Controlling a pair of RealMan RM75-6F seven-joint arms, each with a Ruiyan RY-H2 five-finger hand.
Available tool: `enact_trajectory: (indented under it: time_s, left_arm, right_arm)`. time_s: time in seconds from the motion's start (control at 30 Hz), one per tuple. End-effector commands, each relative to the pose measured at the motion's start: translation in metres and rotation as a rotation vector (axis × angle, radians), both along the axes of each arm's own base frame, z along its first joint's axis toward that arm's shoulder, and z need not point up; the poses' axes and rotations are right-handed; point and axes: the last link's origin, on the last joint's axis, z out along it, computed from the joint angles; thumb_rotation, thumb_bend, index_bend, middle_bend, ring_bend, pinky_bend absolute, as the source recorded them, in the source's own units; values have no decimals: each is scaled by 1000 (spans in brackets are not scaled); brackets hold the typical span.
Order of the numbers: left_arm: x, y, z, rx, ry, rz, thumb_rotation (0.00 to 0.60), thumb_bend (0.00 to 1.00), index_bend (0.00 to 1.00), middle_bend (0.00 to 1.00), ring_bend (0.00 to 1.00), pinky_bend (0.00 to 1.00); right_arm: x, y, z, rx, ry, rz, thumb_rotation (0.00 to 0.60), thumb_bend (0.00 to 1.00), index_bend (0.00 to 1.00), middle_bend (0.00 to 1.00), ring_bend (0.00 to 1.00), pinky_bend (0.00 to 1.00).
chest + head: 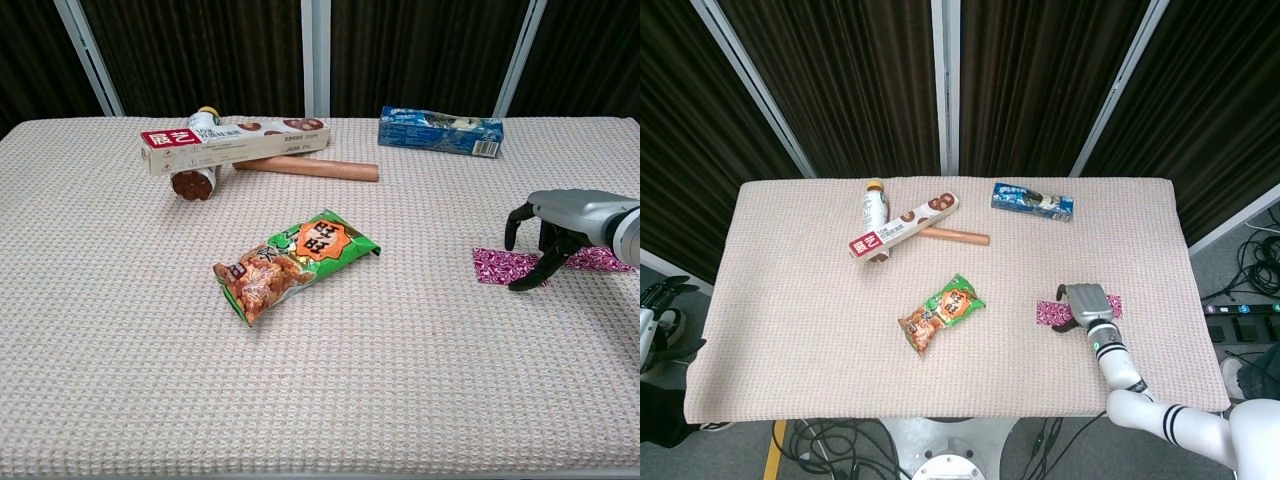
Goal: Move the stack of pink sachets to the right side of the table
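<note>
The pink sachets [1050, 313] [498, 265] lie flat on the woven tablecloth at the right side of the table. My right hand [1084, 304] [556, 225] hovers just over their middle, its fingers curled downward and spread, with nothing held. Its thumb tip comes down at the strip's near edge; whether it touches I cannot tell. The hand covers the middle of the strip, so only the two ends show. My left hand [652, 312] hangs off the table's left edge, raised beside it, and its fingers are unclear.
A green snack bag [941, 313] [292, 262] lies mid-table. At the back are a white bottle [874, 205], a long red-and-white box [904, 227] [234, 142], a brown stick [955, 236] and a blue biscuit pack [1032, 201] [440, 131].
</note>
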Motion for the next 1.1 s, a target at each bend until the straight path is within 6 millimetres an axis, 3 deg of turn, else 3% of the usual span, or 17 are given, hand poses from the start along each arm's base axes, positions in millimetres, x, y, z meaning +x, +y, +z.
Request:
enact_trajectory:
  time_s: [0.03, 0.33, 0.63, 0.9, 1.1]
  left_arm:
    - [0, 0, 0, 0, -1, 0, 600, 0, 312, 286, 234, 345]
    - [-1, -1, 1, 1, -3, 2, 600, 0, 312, 285, 234, 345]
    - [0, 0, 2, 3, -1, -2, 600, 0, 312, 285, 234, 345]
    - [2, 1, -1, -4, -1, -2, 600, 0, 312, 286, 234, 345]
    - [2, 1, -5, -16, 0, -3, 600, 0, 312, 285, 234, 345]
  right_arm:
    - [0, 0, 0, -2, -2, -1, 470, 0, 404, 1000, 1000, 1000]
    - [-1, 1, -2, -4, -5, -5, 525, 0, 436, 1000, 1000, 1000]
    - [2, 0, 4, -24, -25, 1, 544, 0, 452, 1000, 1000, 1000]
    - [5, -9, 29, -87, -58, -3, 546, 0, 453, 1000, 1000, 1000]
    - [-19, -9, 51, -126, -7, -43, 542, 0, 453, 1000, 1000, 1000]
